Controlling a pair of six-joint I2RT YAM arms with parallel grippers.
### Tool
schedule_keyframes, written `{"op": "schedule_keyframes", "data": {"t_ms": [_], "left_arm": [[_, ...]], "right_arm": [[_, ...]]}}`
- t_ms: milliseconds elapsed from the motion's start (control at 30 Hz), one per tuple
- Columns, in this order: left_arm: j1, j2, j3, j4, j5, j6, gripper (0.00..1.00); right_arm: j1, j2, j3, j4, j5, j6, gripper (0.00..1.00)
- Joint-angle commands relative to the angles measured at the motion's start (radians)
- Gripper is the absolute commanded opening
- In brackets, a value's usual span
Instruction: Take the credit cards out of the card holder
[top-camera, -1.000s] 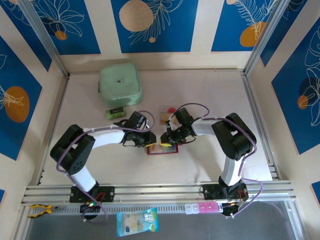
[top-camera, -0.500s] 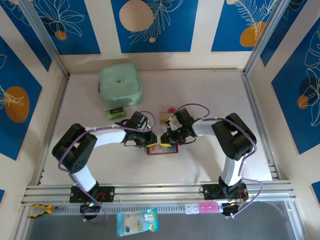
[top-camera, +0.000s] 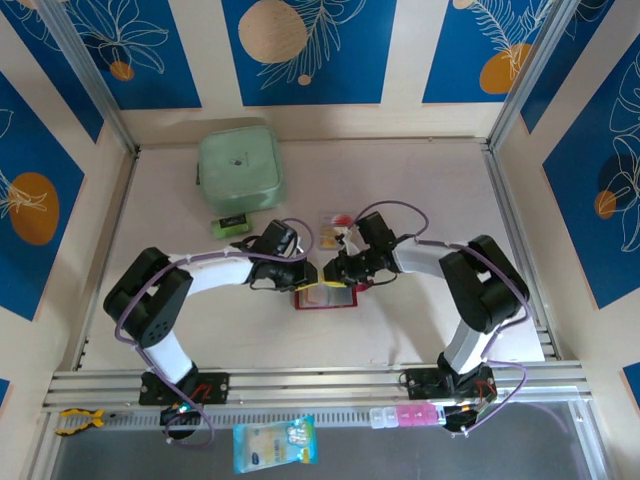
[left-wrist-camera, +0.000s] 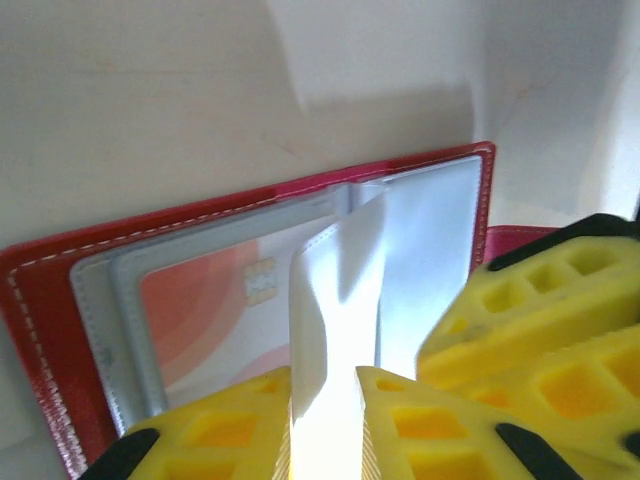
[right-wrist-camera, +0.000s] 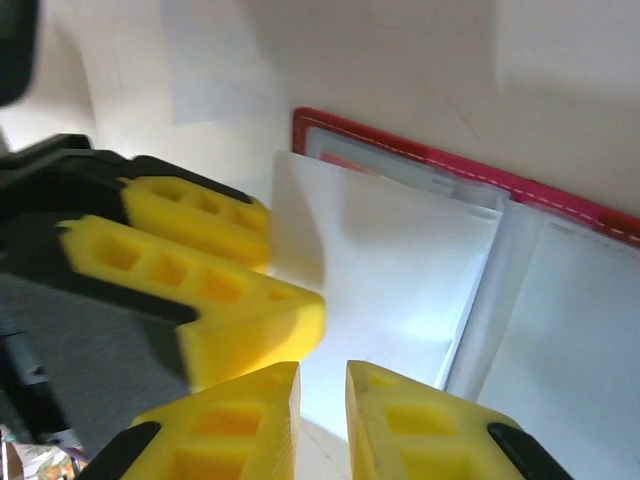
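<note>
The dark-red card holder (top-camera: 326, 298) (left-wrist-camera: 40, 300) (right-wrist-camera: 380, 145) lies open on the table between both arms. My left gripper (top-camera: 303, 276) (left-wrist-camera: 325, 375) is shut on a pale clear sleeve (left-wrist-camera: 335, 280) and holds it up off the holder. Under another sleeve a credit card (left-wrist-camera: 200, 310) with orange-red curves and a chip lies flat. My right gripper (top-camera: 331, 272) (right-wrist-camera: 322, 372) hovers over a white sleeve (right-wrist-camera: 400, 270), its jaws a narrow gap apart with nothing in it. It is close beside the left fingers (right-wrist-camera: 200, 260). A whitish credit card (top-camera: 333, 228) with a red mark lies behind the grippers.
A mint-green square zip case (top-camera: 240, 168) stands at the back left, with a small green-and-black block (top-camera: 232, 226) in front of it. Metal rails border the table's left, right and near sides.
The right arm's elbow has swung right and its wrist has shifted a little; its jaws have parted slightly. The left gripper keeps its hold on the sleeve.
</note>
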Motion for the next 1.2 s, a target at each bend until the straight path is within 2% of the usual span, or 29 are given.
{"op": "schedule_keyframes", "data": {"t_ms": [0, 333, 700, 1000, 1167], "left_arm": [[-0.015, -0.025, 0.035, -0.022, 0.024, -0.01, 0.22], [-0.057, 0.013, 0.101, -0.028, 0.027, -0.023, 0.27], [-0.119, 0.125, 0.208, -0.019, 0.036, -0.03, 0.41], [-0.127, 0.134, 0.213, -0.019, 0.026, -0.026, 0.46], [-0.12, 0.101, 0.199, -0.059, -0.006, 0.004, 0.45]], "right_arm": [[-0.028, -0.06, -0.013, -0.066, 0.016, -0.004, 0.2], [-0.113, -0.185, -0.047, -0.147, 0.051, -0.029, 0.2], [-0.197, -0.282, -0.072, -0.224, 0.071, -0.056, 0.23], [-0.203, -0.294, -0.074, -0.233, 0.058, -0.057, 0.23], [-0.182, -0.266, -0.065, -0.22, 0.051, -0.047, 0.23]]}}
